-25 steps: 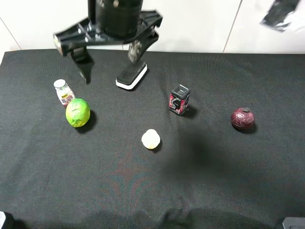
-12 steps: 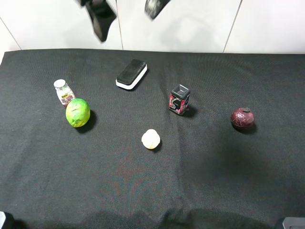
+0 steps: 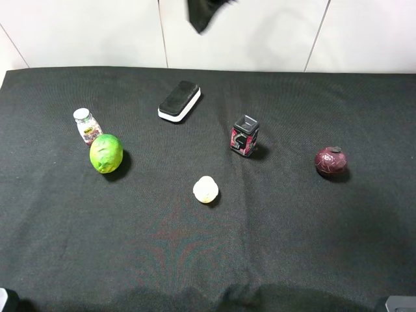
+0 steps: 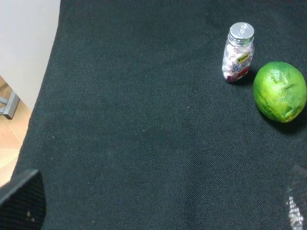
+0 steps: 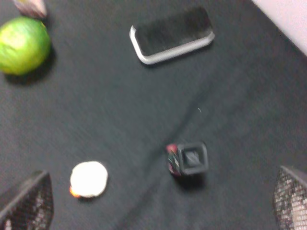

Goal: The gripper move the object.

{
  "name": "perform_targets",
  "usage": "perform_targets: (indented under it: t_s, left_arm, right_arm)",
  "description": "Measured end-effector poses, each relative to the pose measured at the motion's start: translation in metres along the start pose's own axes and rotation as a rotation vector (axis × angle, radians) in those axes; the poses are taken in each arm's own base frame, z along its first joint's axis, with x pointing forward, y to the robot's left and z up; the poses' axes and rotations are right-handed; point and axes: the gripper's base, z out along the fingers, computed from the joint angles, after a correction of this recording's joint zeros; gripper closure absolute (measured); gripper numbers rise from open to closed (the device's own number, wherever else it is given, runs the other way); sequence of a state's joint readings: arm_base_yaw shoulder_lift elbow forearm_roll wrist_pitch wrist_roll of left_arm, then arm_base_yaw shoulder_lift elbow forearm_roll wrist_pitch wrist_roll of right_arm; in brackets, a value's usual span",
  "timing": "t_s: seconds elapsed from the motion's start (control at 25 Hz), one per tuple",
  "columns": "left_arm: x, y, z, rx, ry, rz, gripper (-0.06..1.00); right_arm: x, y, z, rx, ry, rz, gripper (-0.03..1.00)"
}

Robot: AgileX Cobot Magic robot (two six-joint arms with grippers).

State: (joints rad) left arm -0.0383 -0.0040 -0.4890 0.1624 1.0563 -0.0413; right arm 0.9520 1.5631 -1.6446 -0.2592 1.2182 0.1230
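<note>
The green mottled object [image 3: 106, 153] lies on the black cloth at the left, next to a small pill bottle [image 3: 86, 126]. It also shows in the left wrist view [image 4: 280, 91] and the right wrist view [image 5: 24, 45]. My left gripper [image 4: 158, 201] is open and empty, well short of the object near the table's left edge. My right gripper [image 5: 158, 201] is open and empty, high above the middle of the table. In the exterior view only a dark blurred gripper part [image 3: 203, 12] shows at the top edge.
A black-and-white eraser [image 3: 179, 101] lies at the back. A red-black cube [image 3: 245, 136] stands at centre right, a pale ball [image 3: 206, 189] in the middle, a maroon ball [image 3: 331, 161] at the right. The table's left edge [image 4: 45, 86] drops to the floor.
The gripper that hung over the eraser and bottle has risen and shifted right, almost out of the top of the exterior view. Nothing on the cloth has moved.
</note>
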Motion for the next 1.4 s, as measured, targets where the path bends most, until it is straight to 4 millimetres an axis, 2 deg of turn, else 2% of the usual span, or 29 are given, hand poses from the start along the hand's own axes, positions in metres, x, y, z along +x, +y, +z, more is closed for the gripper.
perform_targets:
  t_s: [0.4, 0.76, 1.04, 1.24, 1.4]
  left_arm:
    - [0.0, 0.0, 0.0, 0.0, 0.0, 0.0, -0.05]
    - [0.0, 0.0, 0.0, 0.0, 0.0, 0.0, -0.05]
    - [0.0, 0.0, 0.0, 0.0, 0.0, 0.0, -0.05]
    - [0.0, 0.0, 0.0, 0.0, 0.0, 0.0, -0.05]
    - [0.0, 0.0, 0.0, 0.0, 0.0, 0.0, -0.05]
  right_arm:
    - [0.061, -0.009, -0.015, 0.039, 0.061, -0.032, 0.27]
    - [0.111, -0.008, -0.006, 0.043, 0.155, -0.039, 0.27]
    - [0.139, -0.01, -0.009, 0.041, 0.176, -0.039, 0.27]
    - [0.151, -0.014, -0.023, 0.039, 0.132, -0.028, 0.27]
    - [0.169, -0.017, -0.034, 0.035, 0.095, -0.01, 0.27]
